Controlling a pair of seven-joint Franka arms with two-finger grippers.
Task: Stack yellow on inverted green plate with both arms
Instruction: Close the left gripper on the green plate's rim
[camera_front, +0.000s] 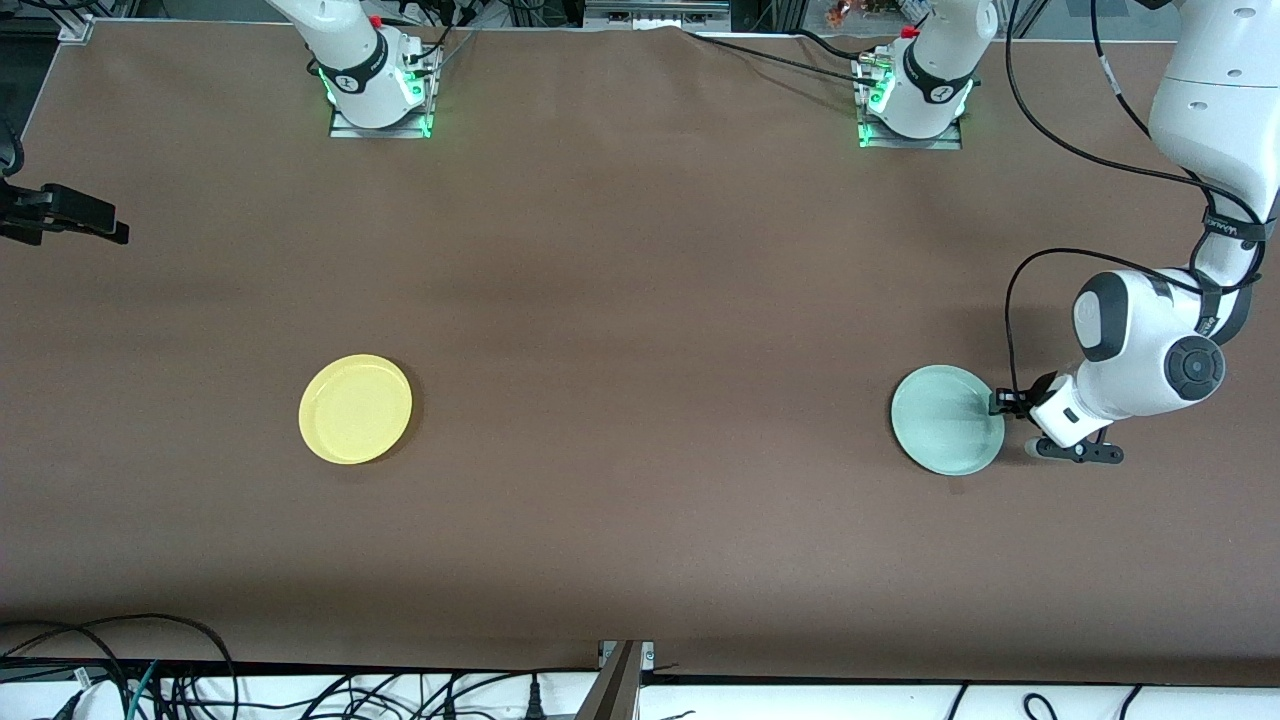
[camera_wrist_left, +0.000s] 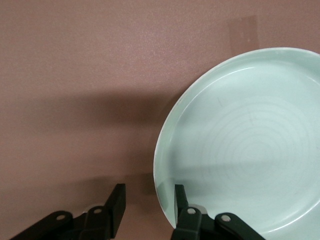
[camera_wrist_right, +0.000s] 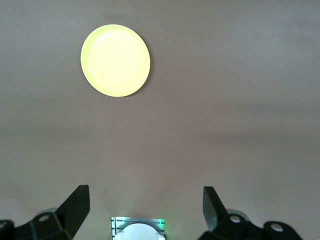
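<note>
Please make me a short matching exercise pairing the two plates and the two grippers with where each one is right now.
Things:
1. yellow plate
2. green plate
3. left gripper
4. right gripper

Places or states:
A. jaws open astride the green plate's rim
B. lying rim up toward the left arm's end of the table
C. lying alone toward the right arm's end of the table
D. open, raised high, waiting

Pairs: 1-C, 2-B, 3-A, 4-D

A robotics lab, by the look of it. Two arm bases (camera_front: 380, 95) (camera_front: 912, 105) bolted to a brown-covered table (camera_front: 640, 300), green status lights glowing at each. Loose cables (camera_front: 120, 670) tangled along the table's edge nearest the front camera.
</note>
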